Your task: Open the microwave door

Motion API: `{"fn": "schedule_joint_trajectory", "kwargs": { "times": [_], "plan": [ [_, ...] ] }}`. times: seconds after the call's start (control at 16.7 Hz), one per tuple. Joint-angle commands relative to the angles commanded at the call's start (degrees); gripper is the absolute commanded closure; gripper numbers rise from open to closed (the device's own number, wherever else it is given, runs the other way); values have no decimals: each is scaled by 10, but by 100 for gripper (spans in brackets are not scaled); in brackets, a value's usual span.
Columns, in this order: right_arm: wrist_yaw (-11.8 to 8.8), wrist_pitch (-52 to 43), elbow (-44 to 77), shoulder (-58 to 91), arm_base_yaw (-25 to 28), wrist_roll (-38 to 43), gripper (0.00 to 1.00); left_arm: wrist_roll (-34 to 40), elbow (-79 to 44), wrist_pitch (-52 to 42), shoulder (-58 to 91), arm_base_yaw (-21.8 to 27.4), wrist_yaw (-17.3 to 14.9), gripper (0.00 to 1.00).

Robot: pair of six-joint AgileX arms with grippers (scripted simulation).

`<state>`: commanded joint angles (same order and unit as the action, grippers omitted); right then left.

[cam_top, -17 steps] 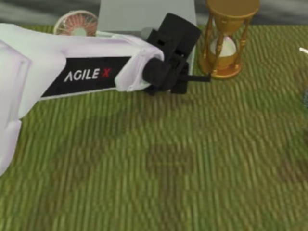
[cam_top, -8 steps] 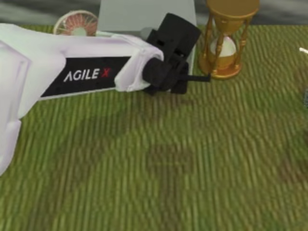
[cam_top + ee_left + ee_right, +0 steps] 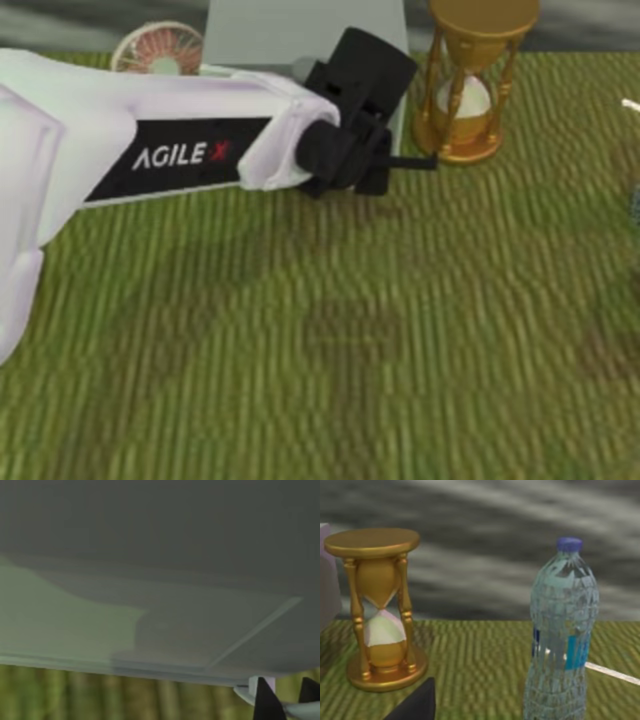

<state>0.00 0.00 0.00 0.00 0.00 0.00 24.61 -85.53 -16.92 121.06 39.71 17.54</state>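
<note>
The near green mat (image 3: pixel 380 360) lies open from left to right. At the far edge the microwave (image 3: pixel 300 30) stands between the fan (image 3: pixel 155 48) and the hourglass (image 3: pixel 470 90), both just beside it. My left arm (image 3: pixel 150 140) crosses its front. A bottle (image 3: pixel 562 635) stands right of the hourglass.

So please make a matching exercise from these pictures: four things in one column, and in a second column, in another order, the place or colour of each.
Things:
1. microwave
2. hourglass
3. fan
4. water bottle

Descriptions:
A. golden, standing just right of the microwave in the top view
B. clear with a blue cap, seen only in the right wrist view
C. silver-grey box at the far edge, with the left gripper at its front
D. pink and round, just left of the microwave, partly behind the left arm

Pairs: 1-C, 2-A, 3-D, 4-B
</note>
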Motion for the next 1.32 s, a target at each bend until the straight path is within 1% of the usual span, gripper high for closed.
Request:
{"fn": "schedule_joint_trajectory", "kwargs": {
  "times": [0.42, 1.32],
  "plan": [
    [0, 0, 0, 0, 0, 0, 0, -31, 37, 22, -24, -9, -18, 100],
    [0, 0, 0, 0, 0, 0, 0, -32, 39, 22, -24, -9, -18, 100]
  ]
}}
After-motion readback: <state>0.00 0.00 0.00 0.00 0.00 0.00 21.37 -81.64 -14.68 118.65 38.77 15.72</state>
